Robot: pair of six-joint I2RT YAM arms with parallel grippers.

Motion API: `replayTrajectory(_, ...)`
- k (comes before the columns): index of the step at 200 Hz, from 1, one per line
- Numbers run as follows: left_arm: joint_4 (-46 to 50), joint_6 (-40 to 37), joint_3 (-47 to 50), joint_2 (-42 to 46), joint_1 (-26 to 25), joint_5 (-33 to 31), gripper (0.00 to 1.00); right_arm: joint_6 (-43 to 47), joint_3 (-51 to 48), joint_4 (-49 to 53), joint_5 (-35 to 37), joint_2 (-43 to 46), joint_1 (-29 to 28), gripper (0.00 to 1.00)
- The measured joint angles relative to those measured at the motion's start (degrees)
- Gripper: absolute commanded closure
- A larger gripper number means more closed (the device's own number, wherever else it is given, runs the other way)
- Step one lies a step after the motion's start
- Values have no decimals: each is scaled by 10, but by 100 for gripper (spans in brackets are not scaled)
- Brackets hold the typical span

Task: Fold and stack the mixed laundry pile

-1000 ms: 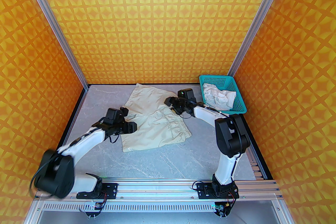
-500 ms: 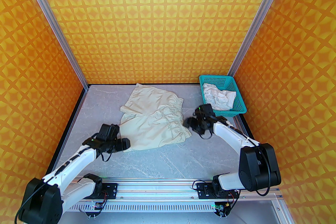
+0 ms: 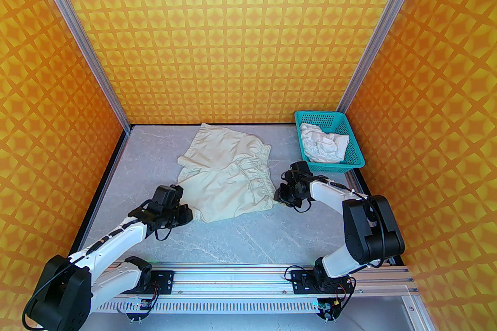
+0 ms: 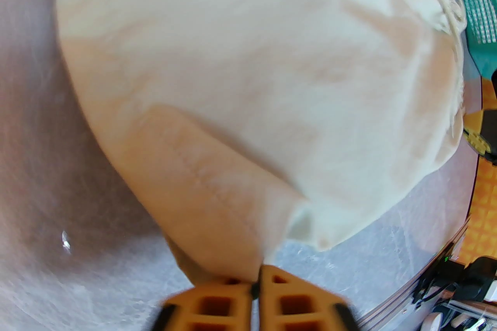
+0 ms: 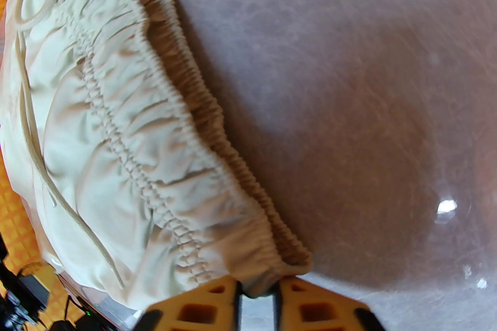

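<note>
Left hand (image 4: 255, 285) pinches the beige-cream piece (image 3: 229, 186) at its hem corner, right hand (image 5: 258, 292) at the band corner nearer the basket (image 3: 355, 155); lift both evenly, edge taut.

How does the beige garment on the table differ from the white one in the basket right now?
The beige garment lies spread on the table; the white garment sits crumpled in the teal basket. The beige garment is pinched at two near corners, by the left hand and the right hand; the white garment is untouched. The beige garment shows a gathered elastic band; the white garment shows creases. Both are soft cloth.
</note>
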State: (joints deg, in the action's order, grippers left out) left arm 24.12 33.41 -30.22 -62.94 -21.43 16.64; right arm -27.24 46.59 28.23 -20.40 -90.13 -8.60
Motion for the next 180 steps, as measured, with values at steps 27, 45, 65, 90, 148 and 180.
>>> replayTrajectory(27,51,-25,-45,17,17,-14,100,4,0,10,19,26,0,100)
replayTrajectory(45,92,-37,-66,33,29,-22,100,5,0,20,33,53,0,100)
replayTrajectory(65,136,-47,-87,47,43,-33,100,5,0,35,46,80,0,100)
replayTrajectory(90,169,-52,-102,52,60,-40,100,5,0,56,57,112,-1,100)
replayTrajectory(148,225,-42,-115,89,65,-59,39,7,-22,98,89,142,-3,51)
replayTrajectory(180,236,-63,-172,72,66,-63,44,12,-20,134,102,177,-3,48)
